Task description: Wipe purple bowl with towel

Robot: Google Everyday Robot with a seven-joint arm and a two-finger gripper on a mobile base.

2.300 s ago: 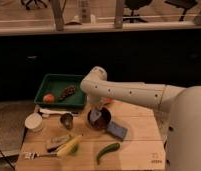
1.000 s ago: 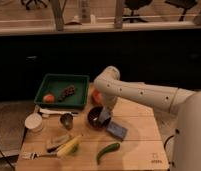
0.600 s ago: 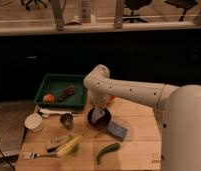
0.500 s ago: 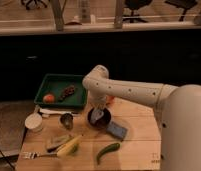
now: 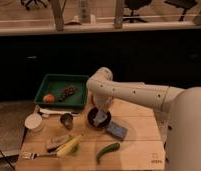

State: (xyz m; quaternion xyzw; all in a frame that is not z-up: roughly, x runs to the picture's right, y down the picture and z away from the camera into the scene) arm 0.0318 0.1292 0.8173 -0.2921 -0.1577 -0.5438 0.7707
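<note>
The white arm (image 5: 134,94) is reaching down into the purple bowl (image 5: 91,120).
The arm is stretching in from the right, bending at its round joint and pointing straight down. The claw (image 5: 100,110) is sitting right over the bowl near the middle of the table (image 5: 139,150). I cannot tell how far open the claw is.

arm (image 5: 139,94): extended across, bent downward | gripper (image 5: 99,114): low, pointing down, mid-frame
</note>
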